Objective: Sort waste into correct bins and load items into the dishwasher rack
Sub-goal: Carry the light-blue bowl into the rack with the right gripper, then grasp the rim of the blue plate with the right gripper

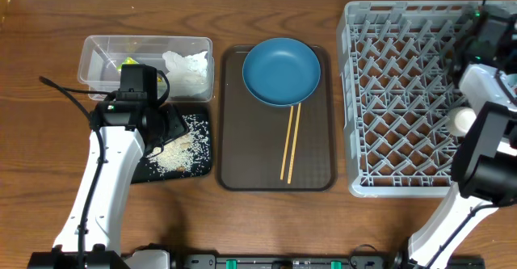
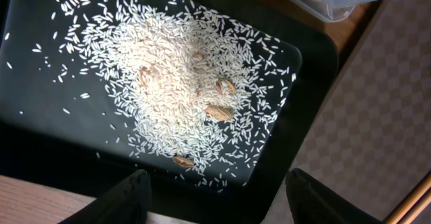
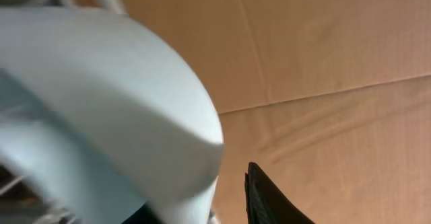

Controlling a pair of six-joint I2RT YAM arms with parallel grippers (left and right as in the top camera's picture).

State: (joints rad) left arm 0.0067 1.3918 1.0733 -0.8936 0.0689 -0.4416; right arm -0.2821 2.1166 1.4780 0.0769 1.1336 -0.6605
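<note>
My left gripper (image 2: 219,180) hangs open and empty over the black tray (image 2: 40,136), just beyond the heap of rice scraps (image 2: 182,83). From overhead, the left gripper (image 1: 172,125) is above that tray (image 1: 202,168). The clear tub (image 1: 97,51) holds the yellow-green wrapper (image 1: 129,63) and the white tissue (image 1: 187,65). A blue plate (image 1: 281,71) and chopsticks (image 1: 290,140) lie on the brown tray (image 1: 234,140). In the right wrist view, the white bowl (image 3: 101,103) fills the left side. My right gripper (image 3: 225,183) stands open, one finger (image 3: 269,197) apart from the rim.
The grey dishwasher rack (image 1: 404,91) fills the right side, with my right arm (image 1: 485,83) over its right edge. A small pale round thing (image 1: 463,121) sits by that arm in the rack. Bare wooden table runs along the front.
</note>
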